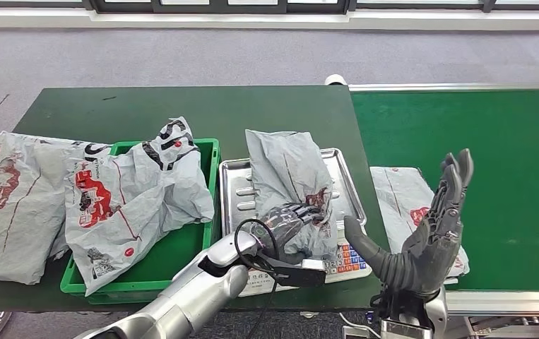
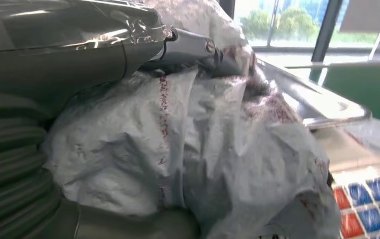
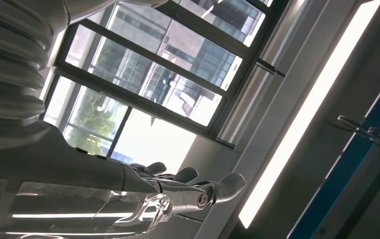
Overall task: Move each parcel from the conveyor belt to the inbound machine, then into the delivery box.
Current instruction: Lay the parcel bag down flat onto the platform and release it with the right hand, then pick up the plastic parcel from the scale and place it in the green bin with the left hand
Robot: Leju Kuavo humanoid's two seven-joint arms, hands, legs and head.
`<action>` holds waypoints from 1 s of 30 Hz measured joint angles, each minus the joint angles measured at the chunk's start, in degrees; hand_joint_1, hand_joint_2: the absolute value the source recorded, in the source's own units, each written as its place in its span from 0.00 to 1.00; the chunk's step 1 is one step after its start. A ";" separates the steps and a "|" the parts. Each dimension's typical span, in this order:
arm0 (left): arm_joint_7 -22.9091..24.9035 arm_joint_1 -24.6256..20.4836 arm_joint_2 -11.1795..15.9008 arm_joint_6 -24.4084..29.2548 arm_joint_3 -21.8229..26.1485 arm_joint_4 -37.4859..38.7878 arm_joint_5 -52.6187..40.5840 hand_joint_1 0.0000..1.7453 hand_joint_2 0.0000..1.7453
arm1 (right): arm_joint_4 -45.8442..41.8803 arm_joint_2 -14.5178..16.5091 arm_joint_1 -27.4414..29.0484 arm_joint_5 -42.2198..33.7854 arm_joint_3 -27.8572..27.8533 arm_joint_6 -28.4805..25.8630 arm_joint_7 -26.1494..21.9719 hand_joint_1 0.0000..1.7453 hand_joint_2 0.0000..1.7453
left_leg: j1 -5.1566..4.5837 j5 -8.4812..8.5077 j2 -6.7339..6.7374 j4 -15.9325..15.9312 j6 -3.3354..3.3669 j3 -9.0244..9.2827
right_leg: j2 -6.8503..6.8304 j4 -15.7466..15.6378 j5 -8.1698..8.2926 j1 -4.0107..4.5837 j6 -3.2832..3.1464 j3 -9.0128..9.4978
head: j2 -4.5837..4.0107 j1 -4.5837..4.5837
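From where I stand I count 4 grey parcels. 1 parcel lies on the steel tray of the inbound machine, 1 lies on the conveyor belt just right of the machine, 1 is slumped in the green delivery box, spilling over its left edge, and 1 rests on the table at far left. The tray parcel is a crumpled grey plastic mailer with dark red print; its long axis runs away from the robot, far end toward the windows. The left robot hand grips its near end, fingers wrapped over the plastic. The right robot hand is raised above the belt's near edge, fingers spread, holding nothing.
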 joint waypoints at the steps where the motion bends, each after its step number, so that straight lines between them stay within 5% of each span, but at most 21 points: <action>1: 0.23 0.08 0.04 1.34 0.02 -0.38 0.49 1.00 1.00 | -0.17 0.01 0.24 0.09 -0.02 -0.12 -0.02 0.00 1.00 | 0.00 0.01 0.00 0.00 0.00 -0.01 | 0.00 0.00 0.01 0.00 0.00 -0.01 | 0.00 0.00; 12: 0.54 5.52 3.04 9.33 4.41 -15.37 9.09 1.00 1.00 | -1.40 0.22 2.06 -0.17 -0.10 -0.52 -0.47 0.00 1.00 | 0.01 0.06 0.01 -0.01 -0.07 -0.23 | 0.02 0.02 0.05 0.01 -0.01 -0.25 | 0.00 0.00; 23: -1.92 8.88 4.97 10.96 7.50 -24.63 17.29 1.00 1.00 | -1.31 0.21 1.66 -2.29 -0.11 -1.28 -1.62 0.00 1.00 | 0.00 0.06 0.00 -0.01 -0.07 -0.38 | 0.00 0.02 0.04 0.01 -0.01 -0.37 | 0.00 0.00; 30: -0.90 9.95 5.84 19.65 7.62 -28.02 13.80 1.00 1.00 | -1.22 0.20 1.56 -2.52 -0.13 -1.28 -2.15 0.00 1.00 | 0.01 0.06 0.00 -0.01 -0.07 -0.39 | 0.00 0.02 0.04 0.02 -0.01 -0.39 | 0.00 0.00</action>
